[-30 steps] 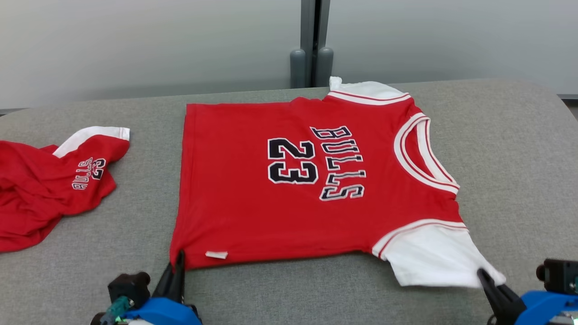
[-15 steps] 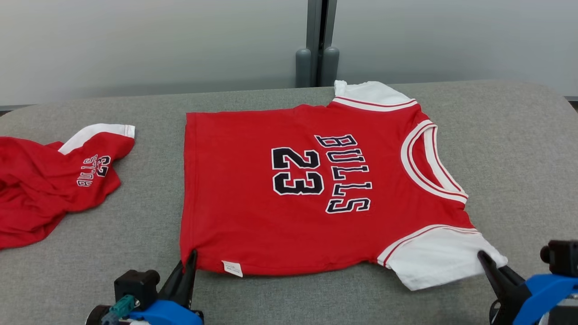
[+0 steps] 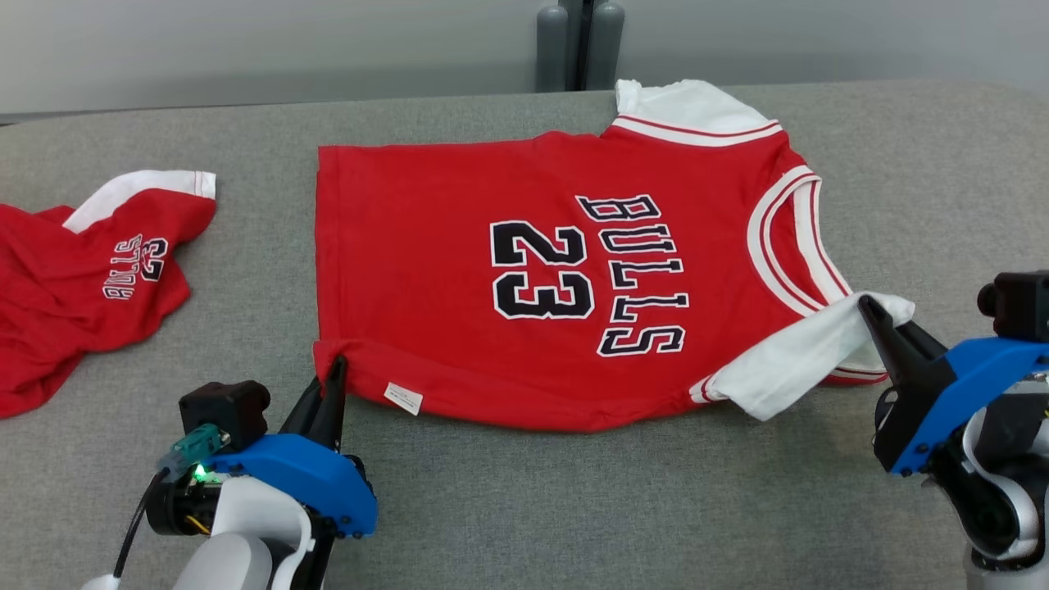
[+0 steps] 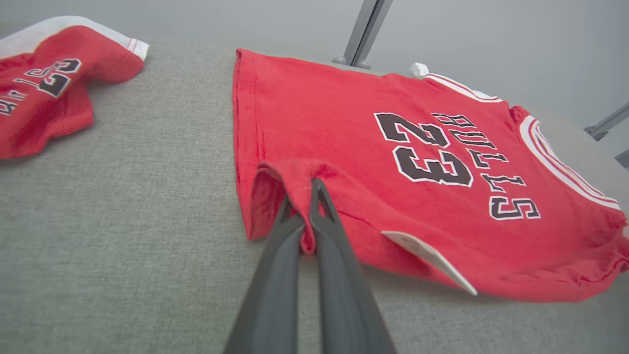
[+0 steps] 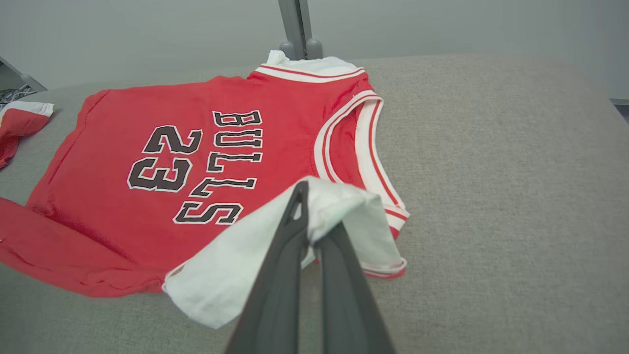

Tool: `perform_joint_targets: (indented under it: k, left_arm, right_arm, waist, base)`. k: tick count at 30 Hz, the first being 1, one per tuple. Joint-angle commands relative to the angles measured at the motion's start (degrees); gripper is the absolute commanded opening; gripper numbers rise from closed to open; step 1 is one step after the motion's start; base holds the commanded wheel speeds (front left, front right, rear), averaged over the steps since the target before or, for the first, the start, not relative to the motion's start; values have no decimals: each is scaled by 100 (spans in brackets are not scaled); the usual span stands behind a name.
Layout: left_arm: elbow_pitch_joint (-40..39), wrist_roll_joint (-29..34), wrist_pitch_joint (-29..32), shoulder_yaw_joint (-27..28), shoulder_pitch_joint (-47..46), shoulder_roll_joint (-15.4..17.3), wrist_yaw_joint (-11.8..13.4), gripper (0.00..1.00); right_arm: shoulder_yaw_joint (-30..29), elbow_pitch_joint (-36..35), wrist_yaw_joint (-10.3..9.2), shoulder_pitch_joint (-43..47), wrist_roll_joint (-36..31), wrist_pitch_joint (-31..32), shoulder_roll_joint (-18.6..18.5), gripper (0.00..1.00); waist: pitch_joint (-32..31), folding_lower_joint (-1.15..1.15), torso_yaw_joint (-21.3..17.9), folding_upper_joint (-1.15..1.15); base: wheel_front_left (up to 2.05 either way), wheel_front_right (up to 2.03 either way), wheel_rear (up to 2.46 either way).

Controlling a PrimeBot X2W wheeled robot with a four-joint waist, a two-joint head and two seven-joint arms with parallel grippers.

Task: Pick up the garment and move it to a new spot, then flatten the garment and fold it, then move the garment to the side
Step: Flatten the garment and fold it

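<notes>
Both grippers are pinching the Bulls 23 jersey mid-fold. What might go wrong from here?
1. The left gripper pinches only a small bunch of the hem corner, which may slip free.
2. The right gripper holds only the white sleeve, so the jersey may sag between the grips and fold unevenly.
3. The second red garment lies left, so moving the jersey that way risks overlap.

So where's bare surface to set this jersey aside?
Widest: grey surface right of the jersey, past the right tool. Also the near strip between it and the left tool. Crowded left, by the crumpled red garment.
</notes>
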Motion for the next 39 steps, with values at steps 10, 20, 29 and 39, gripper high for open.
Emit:
perform_joint_targets:
  k: [10,20,29,39]
  left_arm:
    - [613,-61,16,124,-727,-104,106,0]
    - [715,-162,-13,50,-944,-245,7,0]
    - [981,-198,-14,-12,-1153,-288,-79,84]
    - [1576,-125,-349,-95,-1182,-399,-87,100]
  right_arm:
    - [27,870,2,-1017,-78,-465,-152,0]
    - [82,1264,2,-1394,-2,-762,-354,0]
    - [170,1477,3,-1537,110,-900,-400,100]
    - [669,2171,2,-1897,377,-1988,-569,100]
  waist:
    - [395,-1,82,-1]
    - [467,-1,175,-1]
    - [418,-1,281,-1]
    - [194,-1,280,-1]
  base:
    - [0,0,0]
    - [0,0,0]
    - [0,0,0]
    - [0,0,0]
